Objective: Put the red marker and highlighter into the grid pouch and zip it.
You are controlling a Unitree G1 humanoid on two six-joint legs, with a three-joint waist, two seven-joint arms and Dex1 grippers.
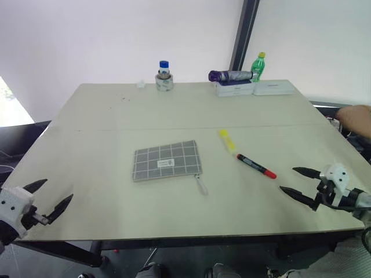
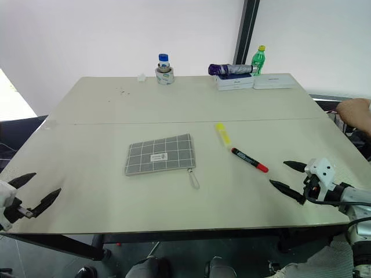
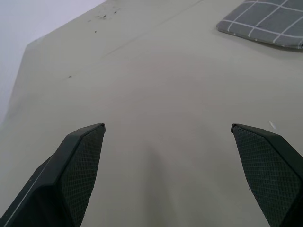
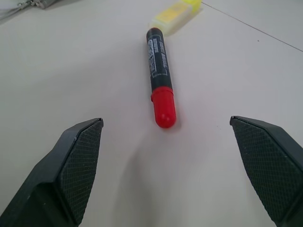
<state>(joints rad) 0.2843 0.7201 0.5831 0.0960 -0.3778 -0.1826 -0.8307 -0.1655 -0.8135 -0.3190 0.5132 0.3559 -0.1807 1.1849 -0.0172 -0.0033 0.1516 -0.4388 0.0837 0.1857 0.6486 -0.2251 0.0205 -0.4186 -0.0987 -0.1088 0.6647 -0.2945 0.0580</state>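
On the desk [image 1: 116, 116], the grid pouch [image 1: 167, 160] lies flat near the middle, its pull tab [image 1: 201, 185] trailing off the near right corner. To its right, well apart from it, the highlighter [image 1: 226, 141] and the red marker [image 1: 255, 165] lie almost end to end in one slanting line, the highlighter farther back. From the right wrist view the marker's red cap points toward the right gripper [image 4: 165, 165], whose fingers stand wide apart with nothing between them. The left gripper [image 1: 49, 200] hangs at the near left edge of the desk, fingers also spread and empty, with the pouch's corner ahead of it.

Nothing is packed yet, so the step in hand looks like the first pick, and the marker is the nearer target for the right arm. A good grasp would take the marker across its body, near the middle, so it does not tip when lifted; the fingers should straddle it squarely and come down close to the desk before closing, since a round pen can roll away from a glancing touch. The highlighter lies close to the marker's black end, so keeping the approach on the red side avoids knocking it. The pouch looks closed, so the left arm will probably need to pin it while the zip is opened.
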